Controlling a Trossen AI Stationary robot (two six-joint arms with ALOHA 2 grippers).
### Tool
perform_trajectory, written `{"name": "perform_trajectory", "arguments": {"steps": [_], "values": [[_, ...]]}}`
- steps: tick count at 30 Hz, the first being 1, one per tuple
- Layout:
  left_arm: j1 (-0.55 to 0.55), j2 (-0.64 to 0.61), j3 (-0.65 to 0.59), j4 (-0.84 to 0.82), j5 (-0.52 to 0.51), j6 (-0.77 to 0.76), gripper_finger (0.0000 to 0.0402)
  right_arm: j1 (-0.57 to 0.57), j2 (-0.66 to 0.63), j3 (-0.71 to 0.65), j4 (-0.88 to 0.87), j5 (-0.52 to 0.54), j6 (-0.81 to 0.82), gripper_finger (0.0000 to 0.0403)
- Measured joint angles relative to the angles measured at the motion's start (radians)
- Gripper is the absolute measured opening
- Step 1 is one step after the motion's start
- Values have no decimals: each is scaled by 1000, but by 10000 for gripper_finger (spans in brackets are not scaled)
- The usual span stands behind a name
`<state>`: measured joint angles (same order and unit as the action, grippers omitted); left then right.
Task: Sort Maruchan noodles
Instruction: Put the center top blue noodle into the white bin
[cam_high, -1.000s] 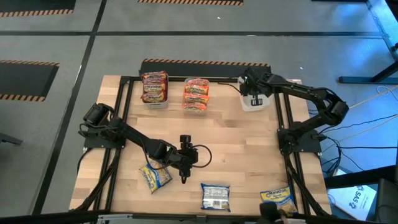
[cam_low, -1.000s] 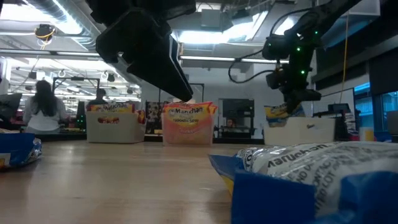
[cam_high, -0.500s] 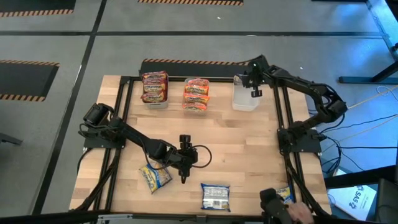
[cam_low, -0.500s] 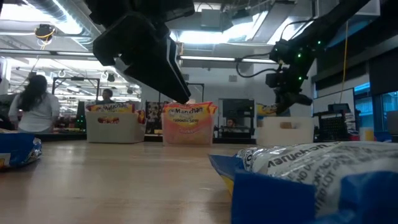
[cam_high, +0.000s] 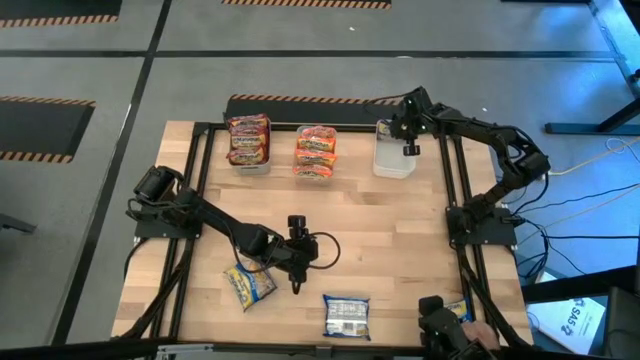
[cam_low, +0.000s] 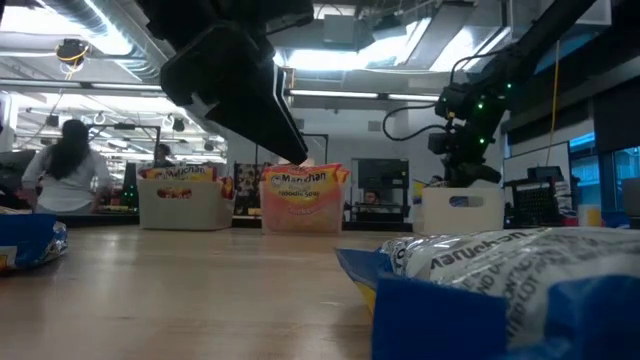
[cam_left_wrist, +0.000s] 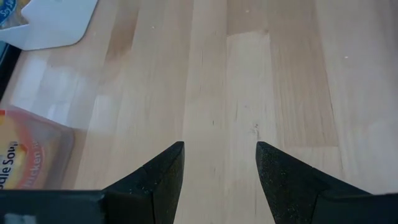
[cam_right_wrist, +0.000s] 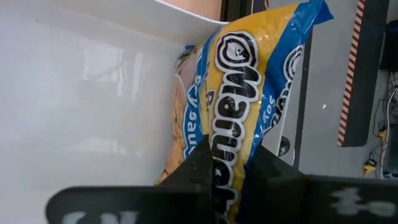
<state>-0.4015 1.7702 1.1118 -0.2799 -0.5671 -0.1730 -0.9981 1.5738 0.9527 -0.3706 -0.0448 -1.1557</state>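
Right gripper (cam_high: 409, 148) sits at the upper right of the high view, over the far-right white bin (cam_high: 392, 163); its fingers (cam_right_wrist: 261, 163) are clamped on a blue-and-yellow packet (cam_right_wrist: 249, 93). In the right wrist view that packet runs up from between the two dark fingers, pinched at its lower edge, with the bin's white inner wall just beside it on the frame's left. In the low view the same gripper (cam_low: 462, 172) hangs right of centre, directly above the bin (cam_low: 462, 211). Left gripper (cam_high: 297, 284) is at lower centre of the high view, fingers spread with nothing between them; the left wrist view shows only bare wooden table (cam_left_wrist: 249, 74) in the gap between the fingers (cam_left_wrist: 165, 177). A loose blue-yellow packet (cam_high: 249, 285) lies near it, toward the frame's left, apart from the fingertips. A blue-and-white packet (cam_high: 346, 315) lies at bottom centre, below and right of the left gripper, not touching it. Another packet (cam_high: 458, 310) shows at the bottom right, partly hidden by a dark object. Along the upper edge of the table, a bin of dark red-and-yellow packets (cam_high: 249, 140) stands left of a bin of pink-orange packets (cam_high: 316, 151). In the low view a person (cam_low: 62, 180) stands at far left in the room.
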Motion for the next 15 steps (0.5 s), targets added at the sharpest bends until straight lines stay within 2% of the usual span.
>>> {"name": "perform_trajectory", "arguments": {"steps": [7,15], "values": [[0,0,0,3,0,-1,194,3,3,0,-4,56,31,57],[0,0,0,3,0,-1,194,3,3,0,10,93,44,154]]}}
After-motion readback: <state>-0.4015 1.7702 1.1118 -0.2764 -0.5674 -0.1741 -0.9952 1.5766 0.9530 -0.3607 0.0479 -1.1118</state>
